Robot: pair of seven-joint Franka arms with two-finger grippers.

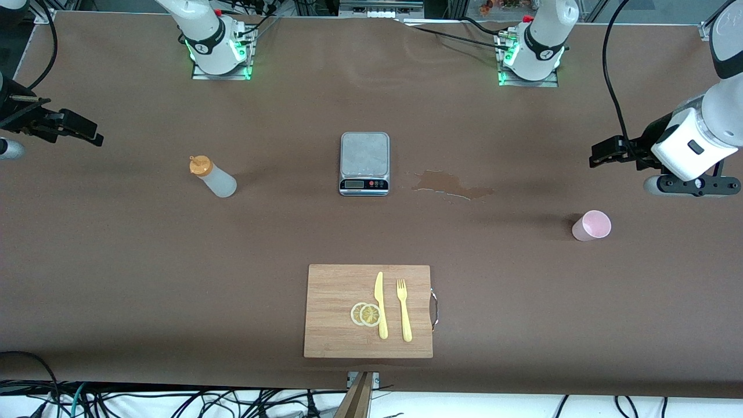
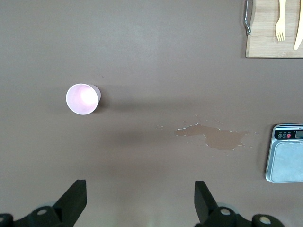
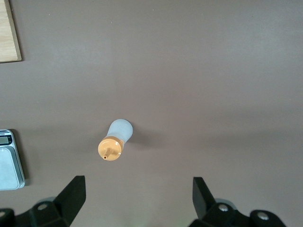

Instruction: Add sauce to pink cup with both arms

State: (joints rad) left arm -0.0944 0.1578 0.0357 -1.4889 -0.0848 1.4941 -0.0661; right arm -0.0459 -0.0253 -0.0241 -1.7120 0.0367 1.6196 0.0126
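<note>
A translucent whitish plastic squeeze bottle with an orange pointed nozzle cap point(image 1: 213, 177) stands upright on the matte brown table covering point(image 1: 174, 278), toward the right arm's end. The right gripper point(image 1: 87, 136) hangs in the air near that end, its black fingers point(image 3: 72, 195) spread wide and empty; the right wrist view shows the bottle point(image 3: 116, 138) from above, ahead of the fingertips and clear of them. A small tapered light-pink plastic cup point(image 1: 591, 225) stands upright toward the left arm's end. The left gripper point(image 1: 601, 152) hovers above the table near it, fingers point(image 2: 75, 197) equally wide apart and holding nothing; the cup point(image 2: 82, 99) sits ahead of them, untouched.

Between the two stands a rectangular kitchen scale with a brushed metal platform and a dark display strip point(image 1: 364, 163). Beside it lies an irregular glossy brown spill point(image 1: 450, 184), whose pale edges show best in the left wrist view point(image 2: 213, 136). Only the front view shows the whole bamboo cutting board point(image 1: 331, 325), bearing two lemon slices point(image 1: 365, 314), a yellow plastic knife point(image 1: 381, 304) and a yellow plastic fork point(image 1: 404, 310).
</note>
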